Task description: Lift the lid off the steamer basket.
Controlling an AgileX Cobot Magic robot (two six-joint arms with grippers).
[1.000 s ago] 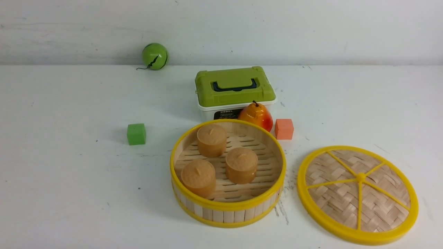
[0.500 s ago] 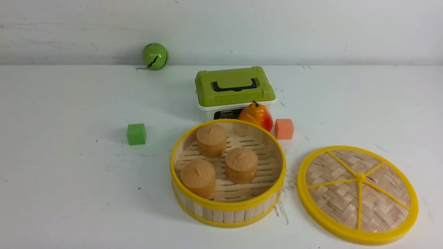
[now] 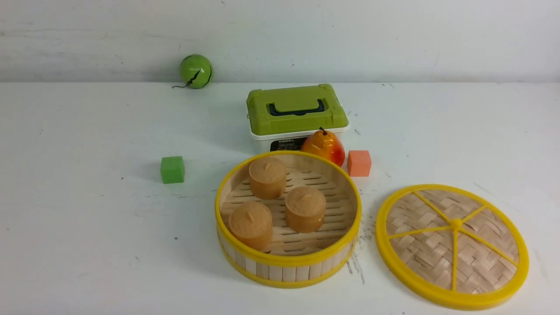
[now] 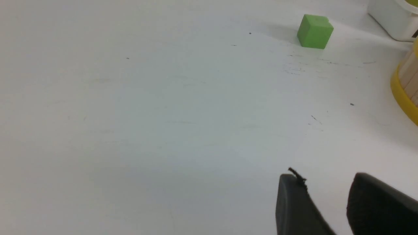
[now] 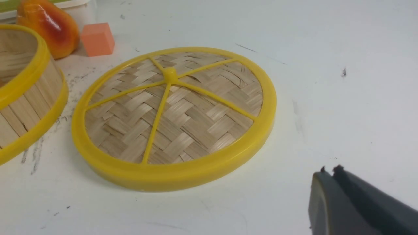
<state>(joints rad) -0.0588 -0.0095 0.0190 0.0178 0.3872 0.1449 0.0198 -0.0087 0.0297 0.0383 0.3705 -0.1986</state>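
Nothing in the front view differed from a second earlier. The lid [image 3: 452, 246] lay flat on the bench [image 3: 87, 240], just right of the basket [image 3: 288, 218], apart from it. It showed woven tan bamboo, a yellow rim, five spokes and a centre knob. The basket stood open with three brown cakes [image 3: 305, 208] inside. The right pincer [image 5: 329, 171] hovered near the lid's edge, jaws pressed together, holding nothing. The left pincer [image 4: 323, 182] stood spread over bare bench, a green cube [image 4: 314, 31] well apart.
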